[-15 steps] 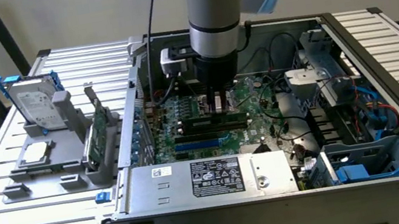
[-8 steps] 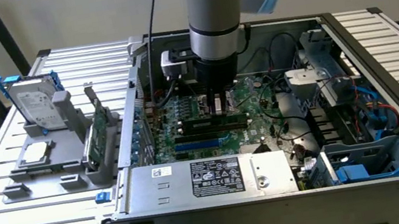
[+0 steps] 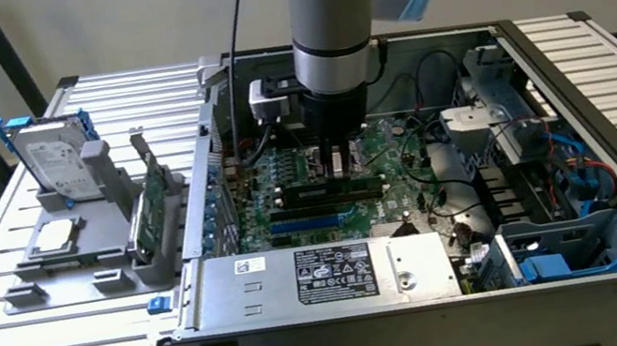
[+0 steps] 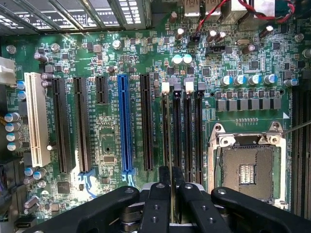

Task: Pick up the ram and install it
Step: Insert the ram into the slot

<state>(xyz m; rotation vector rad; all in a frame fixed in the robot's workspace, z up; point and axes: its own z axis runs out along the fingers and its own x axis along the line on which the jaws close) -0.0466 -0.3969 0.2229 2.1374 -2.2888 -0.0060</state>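
Note:
My gripper (image 3: 340, 167) reaches down into the open computer case (image 3: 614, 176), over the motherboard's (image 3: 393, 144) memory slots. Directly under its fingers lies the ram (image 3: 325, 193), a long dark stick set lengthwise along the slots. In the wrist view the gripper (image 4: 171, 172) is shut on the ram's thin top edge, in line with the first of the black memory slots (image 4: 187, 131). From here I cannot tell how deep the stick sits in the slot. White slot latches (image 4: 165, 87) show at the far end.
A grey rack (image 3: 72, 272) at the exterior view's left holds a silver hard drive with blue rails (image 3: 59, 160) and a green expansion card (image 3: 150, 206). The power supply (image 3: 326, 274) fills the case front. A drive cage (image 3: 564, 252) and cables crowd the right. The processor socket (image 4: 248, 170) lies beside the slots.

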